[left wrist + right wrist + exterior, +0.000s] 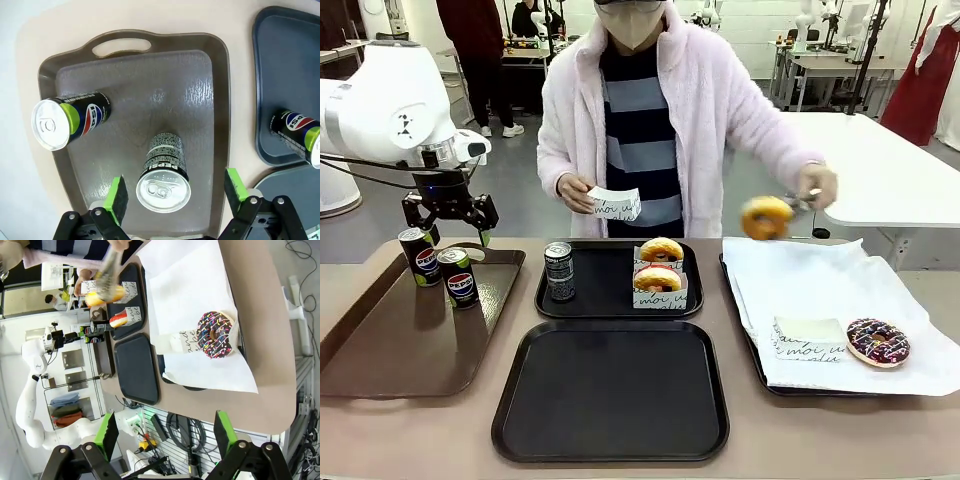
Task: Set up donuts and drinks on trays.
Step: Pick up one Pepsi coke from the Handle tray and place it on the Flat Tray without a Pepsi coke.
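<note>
Left gripper point(175, 191) hangs wide open over a soda can point(161, 160) — apparently lining up a grasp — right gripper point(166, 434) likewise open, empty

The left arm point(390, 105) holds the left pincer point(455, 236) pointing straight down, jaws spread wide; the right pincer point(165, 434) gapes wide too.

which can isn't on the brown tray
The can on the far black tray, left of the two sleeved donuts; the other two cans stand on the brown tray.
</note>
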Controlling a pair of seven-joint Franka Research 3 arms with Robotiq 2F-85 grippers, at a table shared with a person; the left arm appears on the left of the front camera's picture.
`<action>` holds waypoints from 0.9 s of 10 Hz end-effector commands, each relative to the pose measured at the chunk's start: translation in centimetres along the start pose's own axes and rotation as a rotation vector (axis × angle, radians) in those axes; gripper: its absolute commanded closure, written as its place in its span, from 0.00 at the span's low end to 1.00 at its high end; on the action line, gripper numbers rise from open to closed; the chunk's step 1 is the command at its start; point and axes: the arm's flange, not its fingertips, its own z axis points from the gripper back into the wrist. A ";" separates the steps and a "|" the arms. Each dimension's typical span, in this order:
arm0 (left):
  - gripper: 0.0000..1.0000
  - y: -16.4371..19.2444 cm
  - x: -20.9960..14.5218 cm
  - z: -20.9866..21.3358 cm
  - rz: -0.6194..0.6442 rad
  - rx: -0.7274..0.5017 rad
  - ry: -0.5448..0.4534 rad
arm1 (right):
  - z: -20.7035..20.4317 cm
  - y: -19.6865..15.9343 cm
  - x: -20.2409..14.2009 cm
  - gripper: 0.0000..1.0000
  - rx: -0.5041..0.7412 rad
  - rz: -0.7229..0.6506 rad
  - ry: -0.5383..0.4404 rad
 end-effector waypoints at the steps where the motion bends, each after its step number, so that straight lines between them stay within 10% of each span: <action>1: 0.00 1.1 -1.4 -0.3 -0.013 -0.040 -0.042 | 0.0 0.1 -0.1 0.00 0.002 0.001 0.005; 9: 0.00 1.2 -1.9 -3.2 -0.005 -0.034 0.035 | 0.0 0.1 -0.1 0.00 0.002 0.001 0.005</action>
